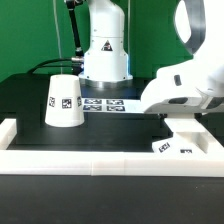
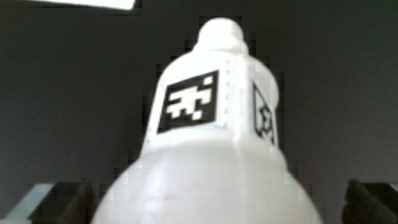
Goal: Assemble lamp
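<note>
In the wrist view the white bulb stands between my fingers, round end near the camera, narrow stem pointing away, a square tag on its side. My gripper is open, with a dark gap showing beside the bulb. In the exterior view my gripper hangs low at the right, just behind the flat angular base, and it hides the bulb. The cone shade stands on the black table at the left, well apart from the gripper.
The marker board lies between the shade and my hand. The robot pedestal stands at the back. A white wall runs along the table's front, with a short side wall at the left.
</note>
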`<state>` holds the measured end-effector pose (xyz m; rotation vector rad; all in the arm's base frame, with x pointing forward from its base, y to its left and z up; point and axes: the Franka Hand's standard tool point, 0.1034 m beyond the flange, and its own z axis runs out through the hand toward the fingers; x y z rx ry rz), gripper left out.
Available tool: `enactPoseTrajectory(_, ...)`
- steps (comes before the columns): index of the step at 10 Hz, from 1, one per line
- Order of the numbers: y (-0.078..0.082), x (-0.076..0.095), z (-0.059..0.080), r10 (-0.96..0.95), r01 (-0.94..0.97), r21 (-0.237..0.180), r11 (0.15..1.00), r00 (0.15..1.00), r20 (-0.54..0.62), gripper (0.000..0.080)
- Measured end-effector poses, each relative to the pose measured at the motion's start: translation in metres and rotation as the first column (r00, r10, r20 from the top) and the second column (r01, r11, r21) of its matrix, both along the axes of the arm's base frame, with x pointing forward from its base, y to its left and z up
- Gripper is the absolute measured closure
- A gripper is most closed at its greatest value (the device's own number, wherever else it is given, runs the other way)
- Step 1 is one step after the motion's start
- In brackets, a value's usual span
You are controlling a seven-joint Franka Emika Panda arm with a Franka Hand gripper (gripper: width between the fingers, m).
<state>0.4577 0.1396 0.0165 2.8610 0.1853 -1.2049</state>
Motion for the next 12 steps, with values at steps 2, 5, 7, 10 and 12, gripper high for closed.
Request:
enactPoseTrajectory(2, -0.003, -0.001, -0.003, -0.004, 0.004, -0.001, 1.0, 1.0, -0.004, 0.0101)
enactPoseTrajectory(5, -0.003, 0.001, -0.002, -0.006, 0.006, -0.001, 1.0, 1.0, -0.001, 0.0223)
enactPoseTrajectory(7, -0.003, 0.001, -0.002, -0.005, 0.005, 0.0, 1.0, 1.0, -0.001, 0.0223)
enactPoseTrajectory(10, -0.009, 0.007, 0.014, 0.01, -0.01, 0.025, 1.0, 1.0, -0.003, 0.0223)
enactPoseTrajectory(12, -0.017, 0.018, 0.046, 0.011, -0.01, 0.038, 0.999, 1.0, -0.029, 0.0223)
